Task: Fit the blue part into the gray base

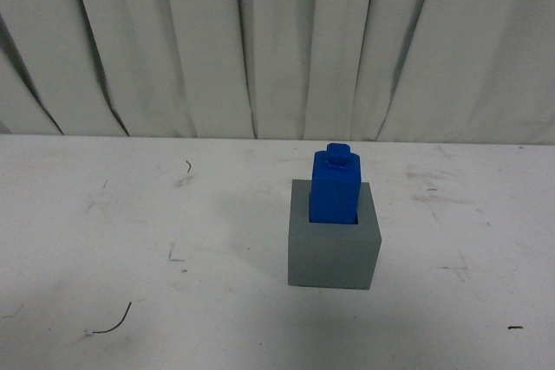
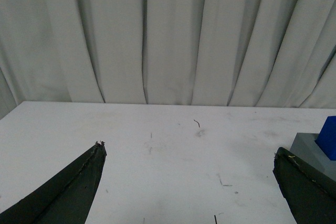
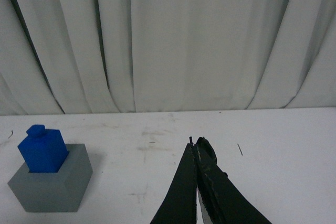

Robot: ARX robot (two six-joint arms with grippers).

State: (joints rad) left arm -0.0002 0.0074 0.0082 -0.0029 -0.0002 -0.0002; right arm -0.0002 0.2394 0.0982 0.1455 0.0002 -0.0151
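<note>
The blue part [image 1: 335,186] stands upright in the recess of the gray base [image 1: 334,253], knob end up, on the white table right of centre. Neither arm shows in the front view. In the left wrist view my left gripper [image 2: 189,150] is open with bare table between its black fingers [image 2: 79,187]; the gray base [image 2: 311,148] and the blue part [image 2: 328,137] sit at the frame's edge beside one finger. My right gripper [image 3: 195,141] is shut on nothing, well apart from the gray base [image 3: 52,184] and the blue part [image 3: 43,149].
A white table [image 1: 130,240] with scuffs and small dark marks carries the base. A pleated white curtain [image 1: 277,41] hangs along its far edge. A thin curved wire scrap [image 1: 113,322] lies near the front left.
</note>
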